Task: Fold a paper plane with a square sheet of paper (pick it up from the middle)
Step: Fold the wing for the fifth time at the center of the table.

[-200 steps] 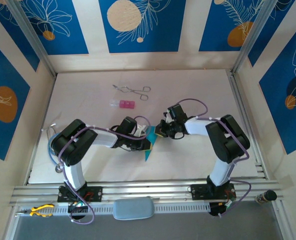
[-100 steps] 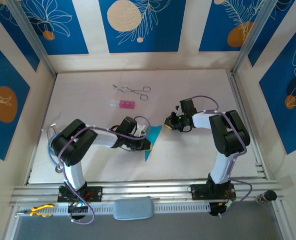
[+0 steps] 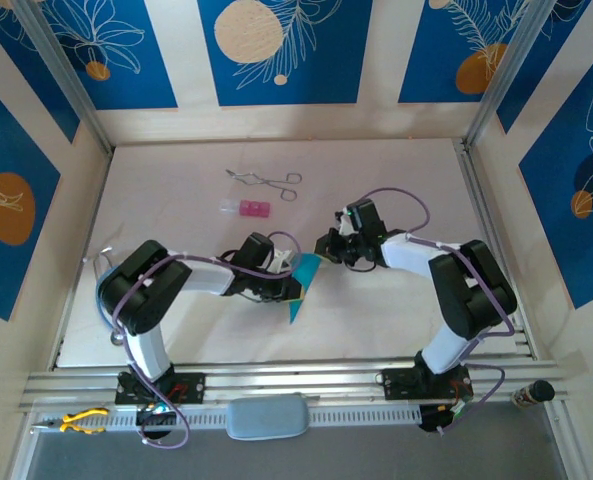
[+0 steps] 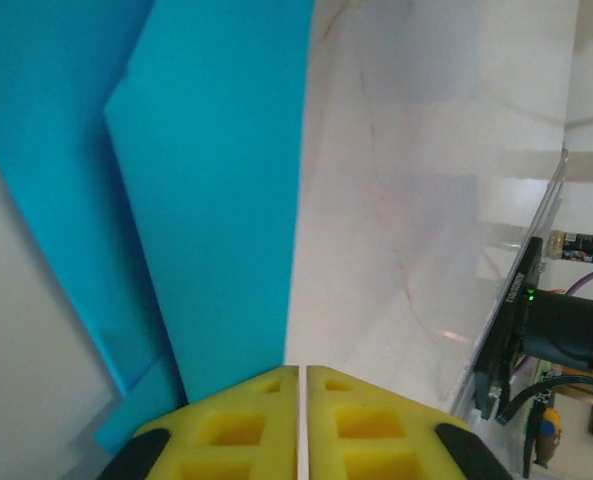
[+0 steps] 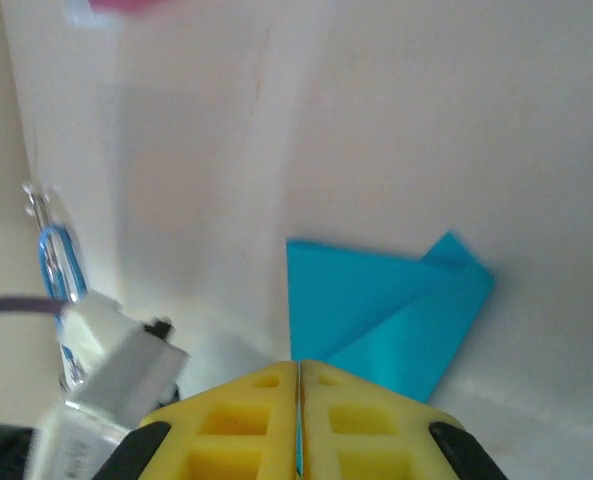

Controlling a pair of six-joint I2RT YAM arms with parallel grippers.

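Paper plane: I see the paper plane (image 3: 303,285) as a folded cyan wedge lying flat on the pale surface (image 3: 176,220), about midway between the two arms. Its narrow point faces the near edge.
Folds: In my left wrist view, two overlapping cyan layers run away from the fingers, with a straight long edge on the right.
Left gripper: The left gripper (image 3: 286,284) sits low at the left side of the wedge. In its wrist view the yellow pads (image 4: 236,430) are closed together with just a hairline seam between them. The paper's straight edge runs right up to that seam. I cannot tell whether any paper is caught between the pads or whether they only press on it.
Right gripper: The right gripper (image 3: 324,247) sits just beside the far upper corner of the wedge. Its jaws are closed, pads meeting along a thin line, and from its wrist view the cyan paper lies just ahead of the tips. I cannot make out any grip on it.
Forceps: The metal forceps (image 3: 266,181) lie toward the far side of the surface, well apart from both arms.
Pink block: The small pink block (image 3: 248,208) lies just nearer than the forceps, apart from the paper.
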